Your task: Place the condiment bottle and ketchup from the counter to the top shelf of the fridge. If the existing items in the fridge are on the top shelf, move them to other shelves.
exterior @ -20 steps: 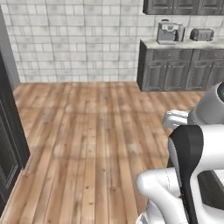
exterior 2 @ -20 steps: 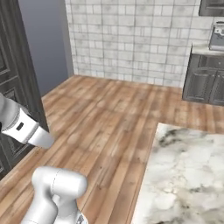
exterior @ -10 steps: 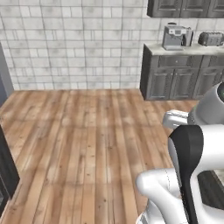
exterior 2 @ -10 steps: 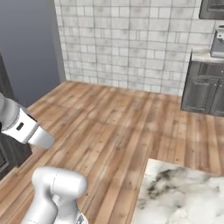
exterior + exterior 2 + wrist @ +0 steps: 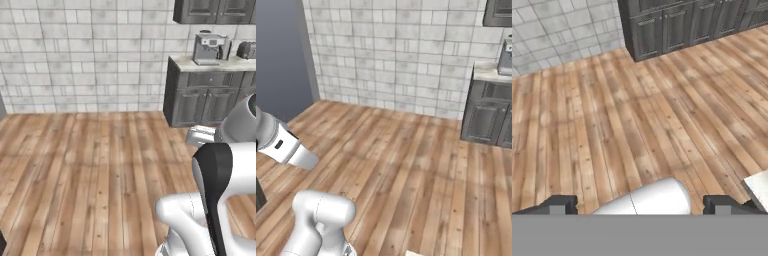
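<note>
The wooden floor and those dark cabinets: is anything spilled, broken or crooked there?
Nothing stands out. The wooden floor looks clean and unmarked, the dark cabinets have their doors shut, and the coffee machine stands upright on top.

Bare brown wooden plank floor [image 5: 90, 170]; pale tiled wall [image 5: 85, 55] at 12 o'clock; silver coffee machine [image 5: 210, 48] on dark grey cabinet [image 5: 200, 97] at 2 o'clock.

We see a wooden plank floor [image 5: 90, 170] in warm brown tones running up to a wall of pale grey tiles [image 5: 85, 55]. Against that wall, to our right, stands a dark grey base cabinet [image 5: 200, 97] with panelled doors and a light stone top, bearing a coffee machine [image 5: 210, 48] and, beside it, a toaster [image 5: 247, 50]. Dark upper cabinets [image 5: 215, 11] hang above. In the right base view a plain blue-grey wall [image 5: 281, 55] meets the tiles at the corner.
</note>
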{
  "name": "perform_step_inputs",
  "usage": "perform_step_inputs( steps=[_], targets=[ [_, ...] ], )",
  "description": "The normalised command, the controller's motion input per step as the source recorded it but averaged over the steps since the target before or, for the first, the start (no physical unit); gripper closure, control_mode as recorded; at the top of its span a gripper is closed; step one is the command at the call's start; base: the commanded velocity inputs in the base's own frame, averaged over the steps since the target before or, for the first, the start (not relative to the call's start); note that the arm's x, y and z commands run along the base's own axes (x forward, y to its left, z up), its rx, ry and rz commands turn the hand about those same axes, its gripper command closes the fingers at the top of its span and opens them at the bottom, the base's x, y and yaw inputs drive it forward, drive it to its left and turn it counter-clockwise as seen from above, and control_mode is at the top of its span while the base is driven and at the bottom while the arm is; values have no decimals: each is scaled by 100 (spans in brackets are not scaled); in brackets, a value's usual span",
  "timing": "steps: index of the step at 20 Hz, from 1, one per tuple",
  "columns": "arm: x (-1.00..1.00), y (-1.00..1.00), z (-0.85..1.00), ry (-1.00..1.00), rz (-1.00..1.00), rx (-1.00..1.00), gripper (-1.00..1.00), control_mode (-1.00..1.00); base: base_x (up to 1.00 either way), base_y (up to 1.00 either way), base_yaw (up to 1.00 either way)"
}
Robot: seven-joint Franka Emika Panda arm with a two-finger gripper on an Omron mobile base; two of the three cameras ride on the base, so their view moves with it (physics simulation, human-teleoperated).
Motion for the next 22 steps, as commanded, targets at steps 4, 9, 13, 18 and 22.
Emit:
perform_step_inputs(
  steps=[4,9,13,18,22],
  targets=[
    [0,0,0,0,0,0,-100,100,100,-3,-12],
    [0,0,0,0,0,0,-100,100,100,0,-36],
    [0,0,0,0,0,0,-100,100,92,0,-52],
    [0,0,0,0,0,0,-100,100,54,0,-62],
    [0,0,0,0,0,0,-100,100,48,0,-65]
  ],
)
